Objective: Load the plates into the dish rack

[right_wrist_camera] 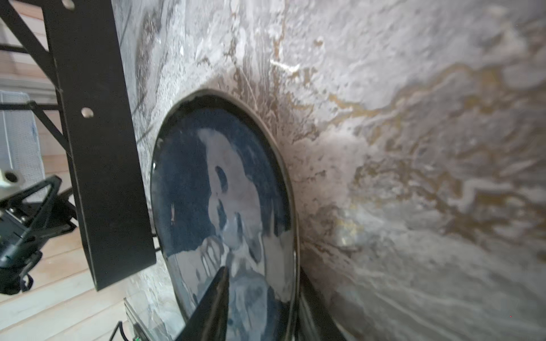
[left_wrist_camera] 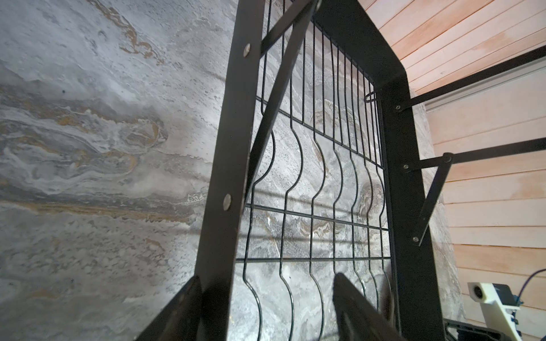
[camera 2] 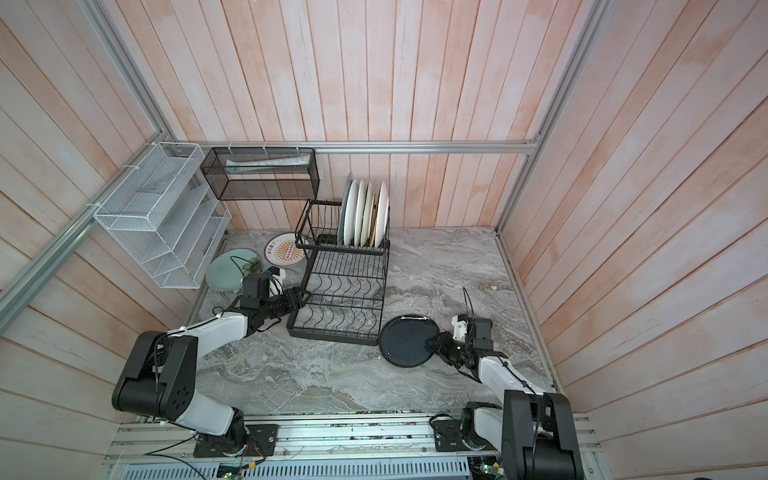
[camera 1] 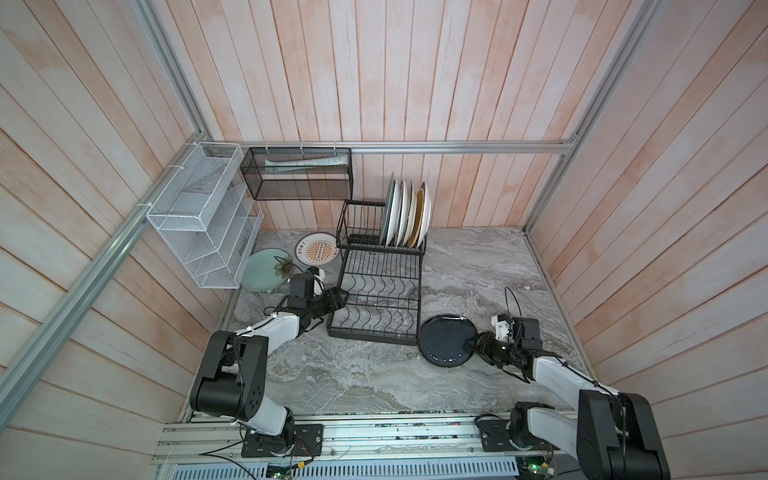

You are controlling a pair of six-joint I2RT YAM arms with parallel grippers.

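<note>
A black plate (camera 1: 446, 338) (camera 2: 409, 338) lies flat on the marble table, just right of the dish rack's front corner. My right gripper (camera 1: 476, 343) (right_wrist_camera: 264, 274) stands open at its right edge, one finger over the plate (right_wrist_camera: 206, 192) and one beneath the rim. The black wire dish rack (camera 1: 374, 334) (camera 2: 332, 336) holds several plates (camera 1: 409, 216) upright in its upper tier. My left gripper (camera 1: 338, 297) (left_wrist_camera: 267, 277) is open astride the rack's left frame bar (left_wrist_camera: 218, 177). A pale green plate (camera 1: 262, 270) and a sunburst plate (camera 1: 316, 249) lie at the back left.
A white mesh organizer (camera 1: 199, 232) and a black mesh basket (camera 1: 297, 174) hang on the back-left wall above the two flat plates. Wooden walls close the table on three sides. Bare marble stretches in front of and to the right of the rack.
</note>
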